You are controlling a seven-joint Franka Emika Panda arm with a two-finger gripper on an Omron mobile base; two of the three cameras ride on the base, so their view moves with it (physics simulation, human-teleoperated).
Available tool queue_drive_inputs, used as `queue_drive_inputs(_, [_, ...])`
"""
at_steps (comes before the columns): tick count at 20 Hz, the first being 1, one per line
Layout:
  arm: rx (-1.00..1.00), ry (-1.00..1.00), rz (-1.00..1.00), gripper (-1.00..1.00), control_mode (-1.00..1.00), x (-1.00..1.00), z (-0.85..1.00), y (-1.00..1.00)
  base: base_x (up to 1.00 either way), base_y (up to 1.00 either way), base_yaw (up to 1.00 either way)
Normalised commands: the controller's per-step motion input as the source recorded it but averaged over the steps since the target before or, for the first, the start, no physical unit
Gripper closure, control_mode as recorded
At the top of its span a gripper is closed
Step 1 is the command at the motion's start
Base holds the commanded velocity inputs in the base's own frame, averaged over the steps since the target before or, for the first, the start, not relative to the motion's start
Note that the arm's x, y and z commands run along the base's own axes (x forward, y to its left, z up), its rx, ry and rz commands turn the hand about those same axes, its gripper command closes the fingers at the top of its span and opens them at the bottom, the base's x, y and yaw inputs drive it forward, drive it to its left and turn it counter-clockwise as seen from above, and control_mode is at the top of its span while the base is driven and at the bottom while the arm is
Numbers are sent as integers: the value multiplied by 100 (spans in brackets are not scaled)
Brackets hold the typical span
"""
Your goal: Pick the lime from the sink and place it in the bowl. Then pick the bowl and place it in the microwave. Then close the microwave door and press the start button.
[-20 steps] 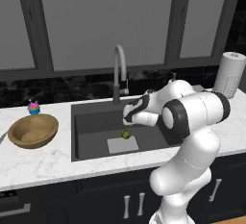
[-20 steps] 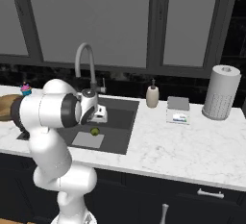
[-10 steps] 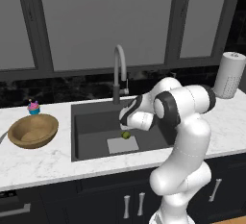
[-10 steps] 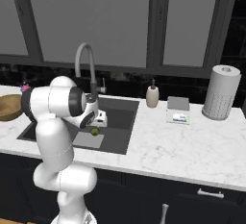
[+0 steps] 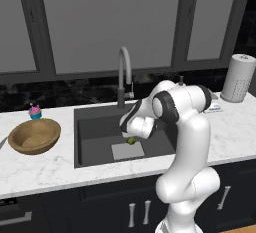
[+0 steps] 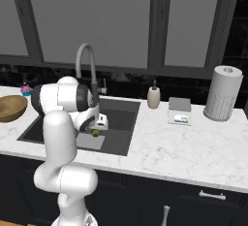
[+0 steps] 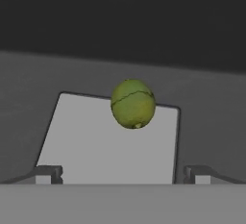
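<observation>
The lime [image 7: 133, 104] lies on the floor of the dark sink [image 5: 95, 132], at the far edge of the pale drain plate [image 7: 105, 141]. It shows as a small yellow-green ball [image 5: 131, 140] just under my hand and again as the lime [image 6: 96, 133] from the right. My gripper [image 7: 122, 174] hangs open right above it, one fingertip to each side, nothing between them. The wooden bowl [image 5: 34, 135] rests on the counter left of the sink, seen too at the bowl [image 6: 8, 107]. The microwave is out of view.
A tall curved faucet [image 5: 125, 72] rises behind the basin. A pink-and-blue cupcake [image 5: 35, 111] stands behind the bowl. Right of the sink are a soap bottle [image 6: 154, 97], a small box [image 6: 179, 111] and a paper towel roll [image 6: 223, 93].
The arm has swung down into the sink, bringing the open gripper low over the lime. The lime and the bowl have stayed put.
</observation>
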Motion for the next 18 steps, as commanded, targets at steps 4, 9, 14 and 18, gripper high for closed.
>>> queue_drive_inputs(4, [0, 0, 0, -100, -100, 38, -19, 0, 0, 0, 0])
queue_drive_inputs(9, [0, 0, 0, -100, -100, 36, -18, 0, 0, 0, 0])
queue_drive_inputs(14, [0, 0, 0, -100, -100, 23, -29, 0, 0, 0, 0])
queue_drive_inputs(18, [0, 0, 0, -100, -100, 9, -28, 1, 0, 0, 0])
